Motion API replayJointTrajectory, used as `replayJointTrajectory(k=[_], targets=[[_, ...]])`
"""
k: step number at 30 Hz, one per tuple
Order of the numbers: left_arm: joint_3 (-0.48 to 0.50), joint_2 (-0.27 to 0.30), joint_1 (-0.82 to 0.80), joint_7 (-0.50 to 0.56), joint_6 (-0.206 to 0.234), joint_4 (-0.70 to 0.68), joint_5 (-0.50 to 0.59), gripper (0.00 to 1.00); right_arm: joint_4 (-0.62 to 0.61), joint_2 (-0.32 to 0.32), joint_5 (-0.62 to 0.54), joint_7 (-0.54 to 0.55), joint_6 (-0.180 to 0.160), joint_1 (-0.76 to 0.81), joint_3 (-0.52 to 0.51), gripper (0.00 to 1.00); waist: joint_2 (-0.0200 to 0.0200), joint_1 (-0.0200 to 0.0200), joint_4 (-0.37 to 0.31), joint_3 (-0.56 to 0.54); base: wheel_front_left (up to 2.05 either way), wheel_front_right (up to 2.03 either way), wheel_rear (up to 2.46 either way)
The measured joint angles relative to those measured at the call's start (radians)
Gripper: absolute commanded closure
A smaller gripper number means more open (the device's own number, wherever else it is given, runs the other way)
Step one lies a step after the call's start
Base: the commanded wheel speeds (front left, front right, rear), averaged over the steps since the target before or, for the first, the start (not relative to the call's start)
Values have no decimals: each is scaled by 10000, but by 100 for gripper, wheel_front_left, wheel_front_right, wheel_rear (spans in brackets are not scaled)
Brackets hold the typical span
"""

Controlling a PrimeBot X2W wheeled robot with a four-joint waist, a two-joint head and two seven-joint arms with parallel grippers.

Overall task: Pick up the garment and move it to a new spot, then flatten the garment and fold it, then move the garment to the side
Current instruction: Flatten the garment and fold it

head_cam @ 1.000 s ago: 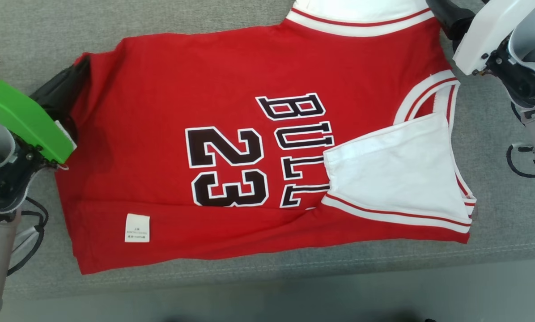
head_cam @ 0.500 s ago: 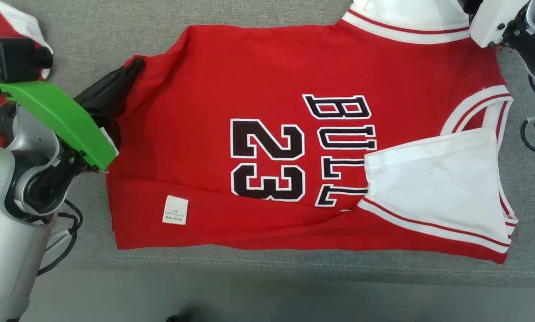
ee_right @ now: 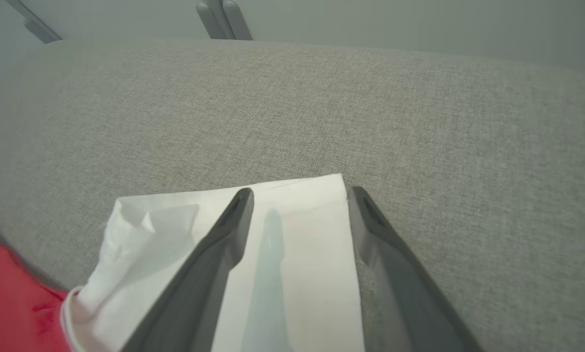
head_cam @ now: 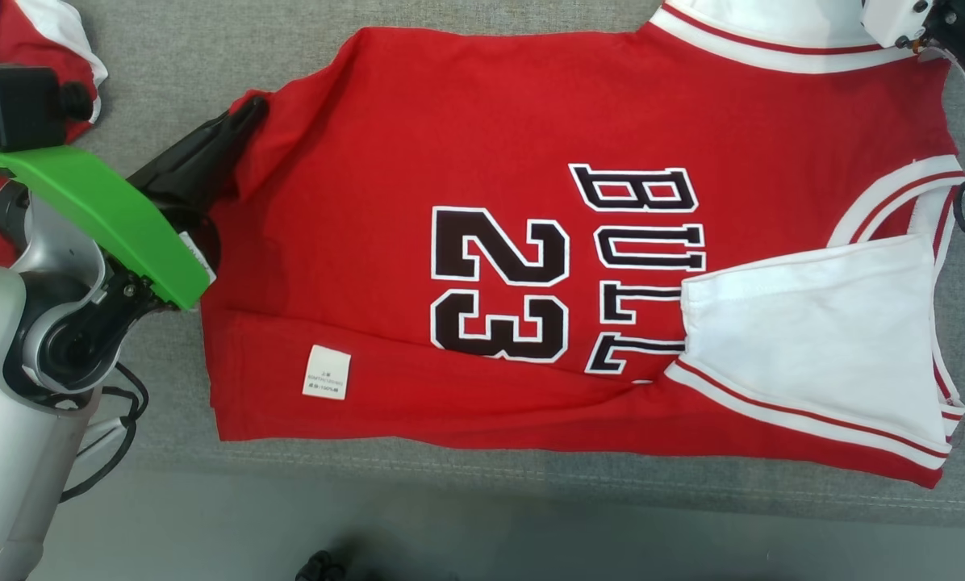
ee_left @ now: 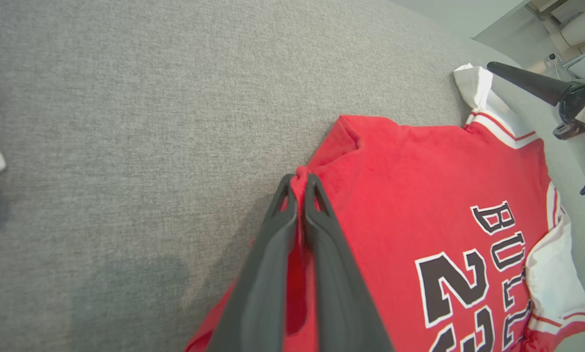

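Spread on the grey cushion (head_cam: 168, 56), front up: a red shirt (head_cam: 482, 121), near edge folded over with a white label (head_cam: 326, 372) showing, near sleeve (head_cam: 813, 323) turned in across the lettering

Pinched at the far hem corner by the left claw (ee_left: 300, 182), fingers pressed together on a small bunch of cloth. Nothing held by the right claw (ee_right: 301, 193), fingers spread wide over the far sleeve (ee_right: 282, 274) at the other end. Hard to tell whether resting on it or just above

Judged to be mid-way through squaring up for the next fold

Risks from here:
- Pulling with the left claw alone: likely to skew the shirt, drag the folded edge open and wrinkle the front
- Thin pinch on a bunched corner: could slip out under a firm tug
- Closing the right claw as placed: one finger over the very edge of the far sleeve, so possibly catching only a sliver, or bare cushion
- Lifting too quickly: may flip the near sleeve back out
- Sliding leftward: danger of running into the other red-and-white cloth (head_cam: 55, 40) lying near the left arm
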Motion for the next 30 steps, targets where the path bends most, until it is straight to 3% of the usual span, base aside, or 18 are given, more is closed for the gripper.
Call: replayJointTrajectory(k=[22,26,29,30], targets=[[-694,307,-37,-499,-2,-286,-261,100,583,-36,-113,199,-10,-438,94,0,0,0,204,279,0,0,0],[-792,391,-59,-619,-2,-297,-343,100,654,-36,-115,186,-10,-470,92,18,0,0,260,318,0,0,0],[-832,468,-76,-673,-2,-295,-508,100,696,-33,-117,186,-8,-527,94,51,0,0,287,346,0,0,0],[-859,472,-96,-692,0,-293,-518,100,711,-29,-119,167,-4,-532,100,58,0,0,294,354,0,0,0]])
